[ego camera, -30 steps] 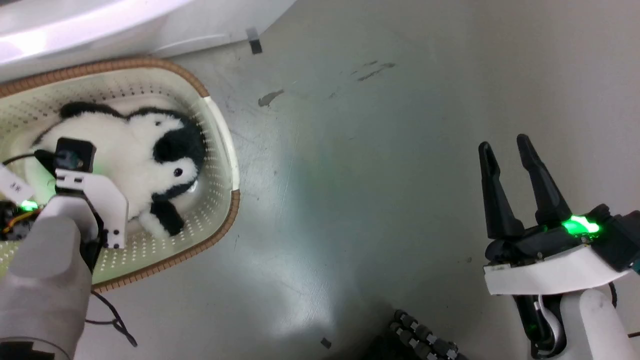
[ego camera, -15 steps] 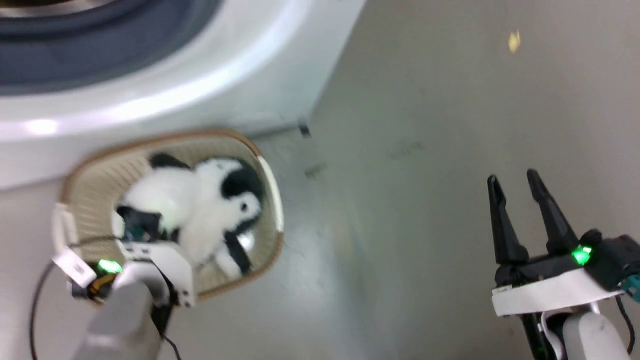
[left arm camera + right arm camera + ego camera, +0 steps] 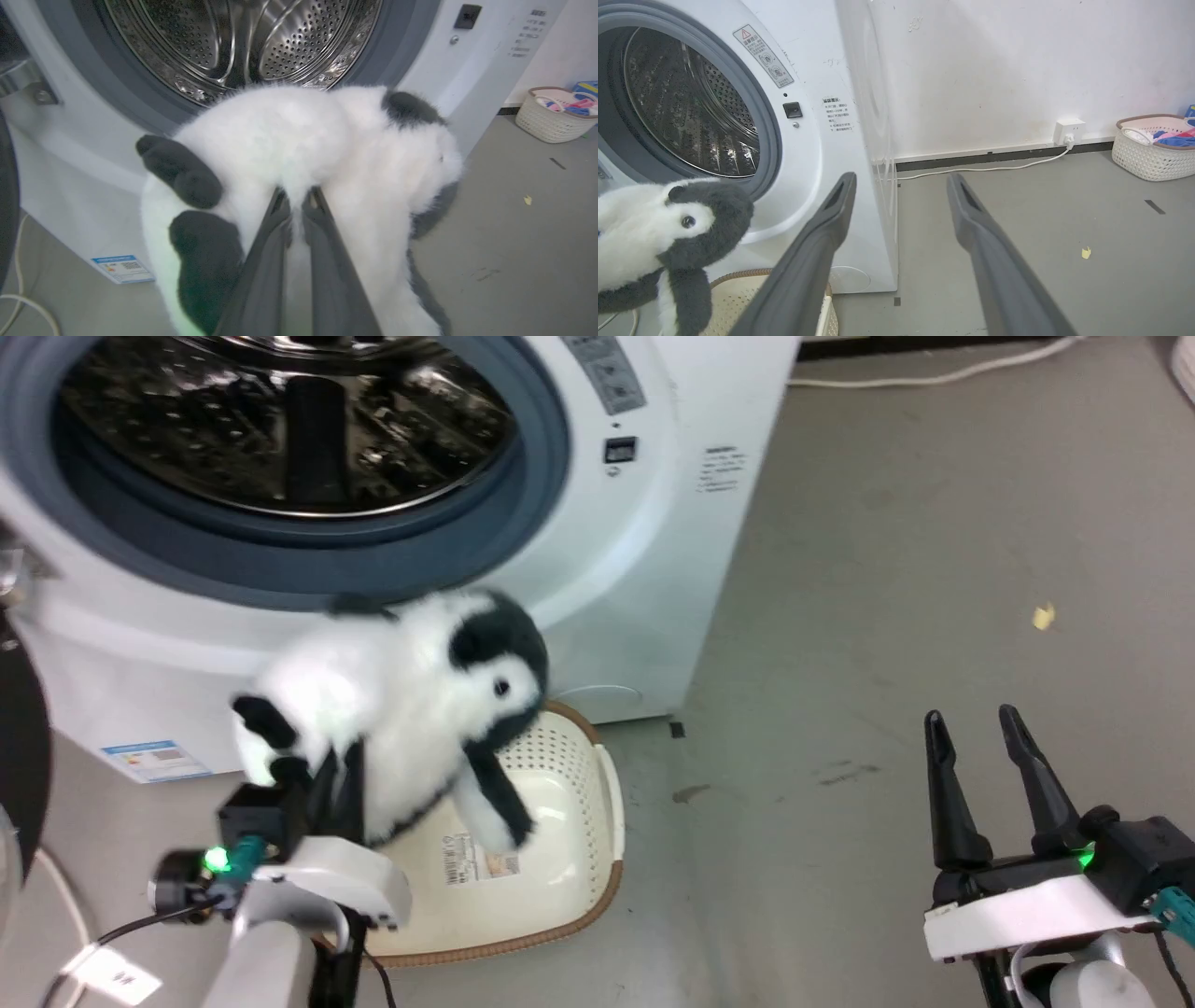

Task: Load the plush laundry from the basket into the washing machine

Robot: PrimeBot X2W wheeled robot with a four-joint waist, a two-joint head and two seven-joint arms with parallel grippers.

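Observation:
The plush laundry, a fluffy black-and-white penguin toy, hangs in the air above the basket and just below the washing machine's open drum mouth. My left gripper is shut on its white belly fur; in the left wrist view the fingers pinch the plush laundry in front of the steel drum. The right wrist view catches the toy's head at the lower left. My right gripper stands open over the floor at the lower right, holding nothing.
A second basket with coloured clothes sits by the far wall near a socket and white cable. The washer's dark door hangs open at the left edge. Grey floor spreads to the right of the machine.
The toy has been lifted out of the basket by my left gripper and now hangs before the drum opening. The head camera tilted up, bringing the washer into view.

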